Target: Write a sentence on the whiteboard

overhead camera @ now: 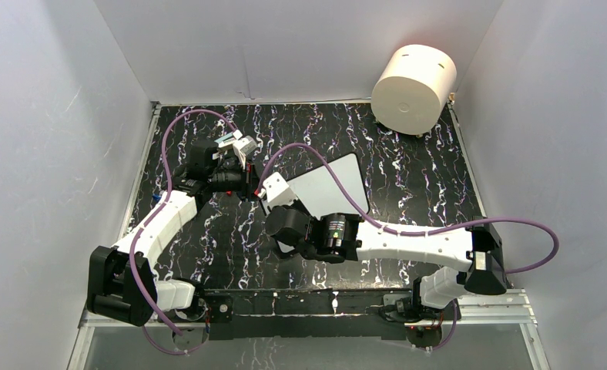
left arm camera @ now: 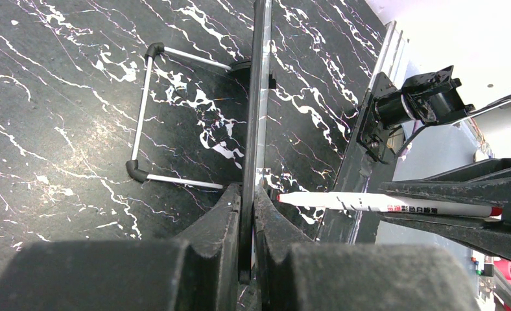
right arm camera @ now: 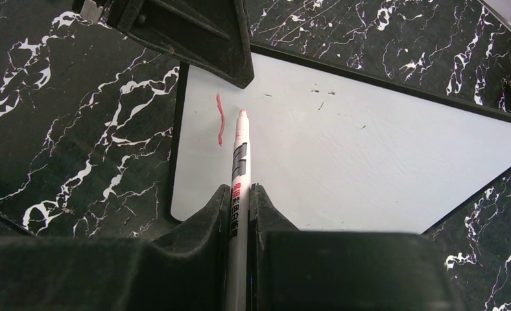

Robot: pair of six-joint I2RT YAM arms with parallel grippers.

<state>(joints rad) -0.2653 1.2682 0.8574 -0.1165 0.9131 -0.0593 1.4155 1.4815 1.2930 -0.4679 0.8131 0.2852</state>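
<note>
**The whiteboard carries one red stroke: brace it and write small**

The whiteboard (right arm camera: 369, 162) lies across the middle of the right wrist view. From above it sits at the centre of the marbled table (overhead camera: 408, 177), well apart from the cream cylinder (overhead camera: 414, 89) at the upper right. Its white face is nearly bare. The sentence (right arm camera: 220, 120) is so far a single short wavy red mark near the board's upper left corner, so almost all the writing is ahead of you.

Your left gripper (left arm camera: 248, 194) is clamped shut on the board's edge, and in its own view the board runs edge-on up the middle of the frame. A wire stand (left arm camera: 142, 123) reaches out on the table to the left of it. Treat that clamp as your brace and do not loosen it, because the board will likely skid under pen pressure.

Your right gripper (right arm camera: 240, 191) is closed on the marker (right arm camera: 240, 162), gripping the barrel with the tip pointing up-frame, just right of the red mark. I cannot tell whether the tip is touching the surface.

- Press lightly, since a hard push probably tilts the marker in the jaws.
- Start each letter clear of the left fingers (right arm camera: 201, 39) at the top left.
- Work rightward and downward into the bare white area, with short strokes and clean lifts between them.
</note>
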